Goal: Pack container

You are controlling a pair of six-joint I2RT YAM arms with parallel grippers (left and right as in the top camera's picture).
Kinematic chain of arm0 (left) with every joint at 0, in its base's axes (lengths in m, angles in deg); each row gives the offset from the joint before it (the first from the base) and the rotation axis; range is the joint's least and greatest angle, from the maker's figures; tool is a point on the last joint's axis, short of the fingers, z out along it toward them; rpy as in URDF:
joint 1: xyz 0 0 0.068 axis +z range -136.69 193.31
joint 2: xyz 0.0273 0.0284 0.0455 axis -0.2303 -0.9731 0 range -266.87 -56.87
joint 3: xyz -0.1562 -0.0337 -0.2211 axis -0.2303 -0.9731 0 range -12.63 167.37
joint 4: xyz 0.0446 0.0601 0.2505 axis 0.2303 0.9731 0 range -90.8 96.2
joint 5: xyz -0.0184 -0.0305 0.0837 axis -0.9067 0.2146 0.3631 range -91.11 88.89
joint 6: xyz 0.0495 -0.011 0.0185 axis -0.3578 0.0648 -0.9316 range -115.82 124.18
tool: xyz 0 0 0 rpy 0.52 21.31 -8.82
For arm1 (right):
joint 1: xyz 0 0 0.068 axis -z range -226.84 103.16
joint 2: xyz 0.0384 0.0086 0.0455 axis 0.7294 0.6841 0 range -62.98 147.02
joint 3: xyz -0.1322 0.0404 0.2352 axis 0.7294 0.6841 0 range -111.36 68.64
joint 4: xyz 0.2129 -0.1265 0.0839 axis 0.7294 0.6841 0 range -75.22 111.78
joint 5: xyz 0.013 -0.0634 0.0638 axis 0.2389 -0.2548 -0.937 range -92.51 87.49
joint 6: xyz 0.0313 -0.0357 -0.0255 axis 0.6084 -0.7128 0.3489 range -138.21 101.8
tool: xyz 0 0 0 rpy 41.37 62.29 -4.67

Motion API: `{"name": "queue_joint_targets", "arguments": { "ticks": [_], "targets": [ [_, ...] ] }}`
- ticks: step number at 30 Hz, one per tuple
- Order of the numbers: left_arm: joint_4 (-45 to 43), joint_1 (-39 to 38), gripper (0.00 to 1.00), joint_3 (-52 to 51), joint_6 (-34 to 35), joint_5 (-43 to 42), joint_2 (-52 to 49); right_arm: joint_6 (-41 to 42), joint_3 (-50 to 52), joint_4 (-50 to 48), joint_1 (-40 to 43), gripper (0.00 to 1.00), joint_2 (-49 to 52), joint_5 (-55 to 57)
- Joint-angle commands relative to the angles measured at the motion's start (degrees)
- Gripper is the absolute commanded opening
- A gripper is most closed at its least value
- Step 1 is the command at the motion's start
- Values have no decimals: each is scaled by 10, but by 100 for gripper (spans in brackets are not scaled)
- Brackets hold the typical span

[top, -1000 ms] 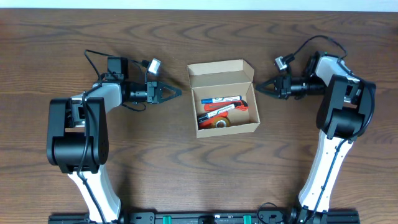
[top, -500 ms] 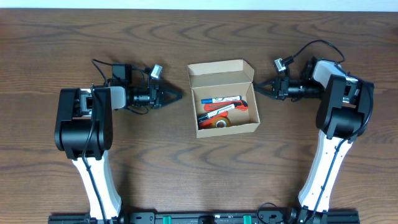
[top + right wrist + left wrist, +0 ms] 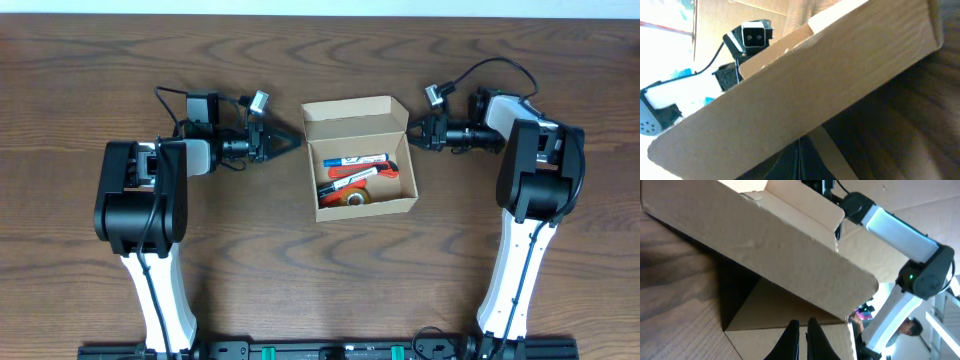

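Observation:
The container (image 3: 352,122), a small tan cardboard box, stands open at the table's middle with its flap lid raised at the far side. Inside lie a blue marker (image 3: 353,159), red box cutters (image 3: 356,171) and a tape roll (image 3: 354,199). My left gripper (image 3: 296,143) is shut, its tip at the box's left upper corner. My right gripper (image 3: 411,137) is shut too, tip against the right side flap. The left wrist view shows the box wall (image 3: 765,245) just ahead of my shut gripper (image 3: 803,322). In the right wrist view the flap (image 3: 805,85) hangs over my shut gripper (image 3: 799,150).
The box rests on a dark wooden table (image 3: 300,280). Both arm bases stand at the near edge, left (image 3: 140,215) and right (image 3: 535,190). Cables loop above each wrist. The right arm (image 3: 900,230) shows beyond the box in the left wrist view.
Both shut grippers have moved inward and slightly toward the far side, closing in on the box's upper corners. The box and its contents have not shifted.

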Motion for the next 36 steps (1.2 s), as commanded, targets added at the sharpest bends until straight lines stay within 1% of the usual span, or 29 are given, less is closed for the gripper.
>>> {"name": "queue_joint_targets", "arguments": {
  "ticks": [1, 5, 14, 16, 19, 23, 28, 36],
  "targets": [
    [-6, 1, 6, 1, 38, 15, 0, 42, 0, -8, -4, 1, 5, -19],
    [-6, 1, 6, 1, 43, 26, 0, 50, 0, -22, -4, 1, 5, -19],
    [-7, 0, 6, 6, 59, 43, -18, 119, 0, -87, -4, 1, 5, -19],
    [-13, -2, 6, 14, 72, 35, -35, 121, 0, -89, -4, 1, 5, -23],
    [-45, -11, 6, 34, 104, 17, -67, 121, 0, -89, -4, 1, 5, -24],
    [-82, -26, 6, 62, 139, 17, -85, 121, 0, -89, -4, 1, 5, -24],
    [-81, -30, 6, 99, 153, 18, -85, 121, 0, -89, -7, 1, 5, -24],
    [-91, -31, 6, 126, 172, -22, -85, 116, -2, -86, -19, 1, -1, -22]
  ]
}}
